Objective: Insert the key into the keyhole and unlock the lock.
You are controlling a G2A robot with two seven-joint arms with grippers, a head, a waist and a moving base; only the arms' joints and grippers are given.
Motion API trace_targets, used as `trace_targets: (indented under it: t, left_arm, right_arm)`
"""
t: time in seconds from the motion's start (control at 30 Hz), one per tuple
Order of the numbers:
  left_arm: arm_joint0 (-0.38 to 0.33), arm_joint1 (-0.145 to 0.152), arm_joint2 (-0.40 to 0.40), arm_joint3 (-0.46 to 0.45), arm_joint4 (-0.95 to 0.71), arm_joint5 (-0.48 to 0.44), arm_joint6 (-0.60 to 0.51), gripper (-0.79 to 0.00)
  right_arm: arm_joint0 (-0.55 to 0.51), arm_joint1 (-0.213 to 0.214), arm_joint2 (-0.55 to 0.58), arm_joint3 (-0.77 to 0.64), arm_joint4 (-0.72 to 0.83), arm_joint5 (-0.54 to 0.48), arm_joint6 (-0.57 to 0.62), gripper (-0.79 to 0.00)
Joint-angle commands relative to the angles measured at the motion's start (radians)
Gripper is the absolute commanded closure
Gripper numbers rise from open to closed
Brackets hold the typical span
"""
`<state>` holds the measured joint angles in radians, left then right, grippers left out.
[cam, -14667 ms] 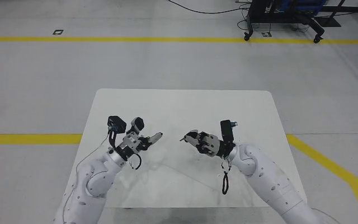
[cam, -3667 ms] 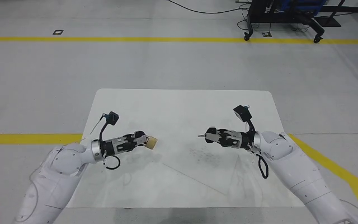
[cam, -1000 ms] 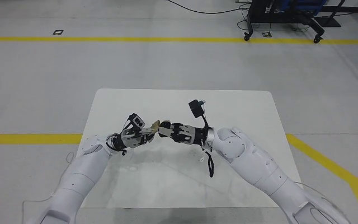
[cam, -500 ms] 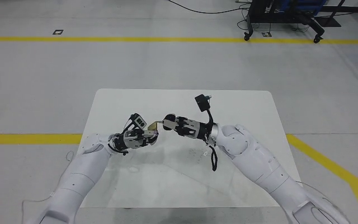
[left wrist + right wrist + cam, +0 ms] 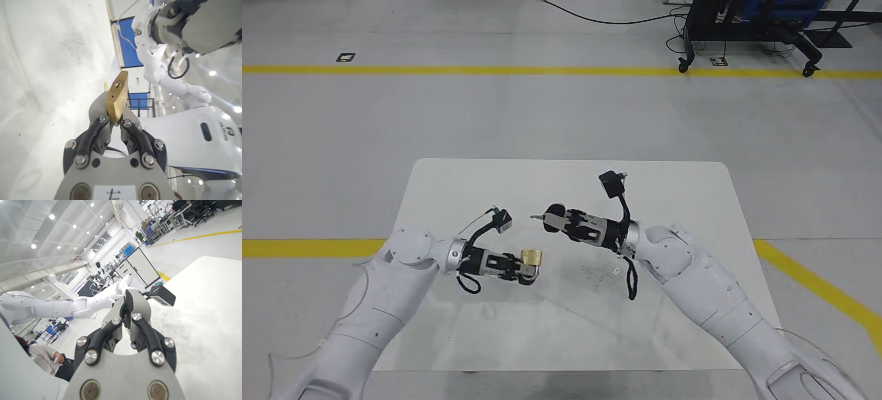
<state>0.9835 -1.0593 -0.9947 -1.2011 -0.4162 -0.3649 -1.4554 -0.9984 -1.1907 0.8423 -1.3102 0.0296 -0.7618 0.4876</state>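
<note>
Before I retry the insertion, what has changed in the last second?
The left jaws carried the lock back toward the robot, away from the key, so the two have parted. The right jaws stayed nearly in place. Both remain shut on their items, and the key is outside the keyhole.

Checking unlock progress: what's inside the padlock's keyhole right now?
Nothing: the keyhole on the brass padlock shows a bare slot. The key sits apart in the right tool. The padlock's other end is covered by the left tool.
</note>
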Motion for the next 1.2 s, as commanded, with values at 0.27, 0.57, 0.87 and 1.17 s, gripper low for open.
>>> trace_targets:
  t: [0.27, 0.57, 0.87, 1.17]
  left_arm:
    - [0.134, 0.046, -0.092, -0.259, 0.032, -0.062, 0.062, 0.0]
    - [0.168, 0.076, -0.132, -0.365, 0.461, -0.043, 0.191, 0.0]
    - [0.273, 0.096, -0.171, -0.522, 0.632, -0.086, 0.336, 0.0]
    - [0.295, 0.105, -0.2, -0.514, 0.545, -0.107, 0.355, 0.0]
  right_arm:
    - [-0.003, -0.011, -0.009, 0.049, 0.097, -0.054, 0.046, 0.0]
    - [-0.012, -0.011, 0.004, 0.077, 0.176, -0.088, 0.105, 0.0]
    - [-0.023, -0.007, 0.03, 0.085, 0.181, -0.087, 0.126, 0.0]
    - [-0.039, -0.006, 0.037, 0.078, 0.176, -0.085, 0.145, 0.0]
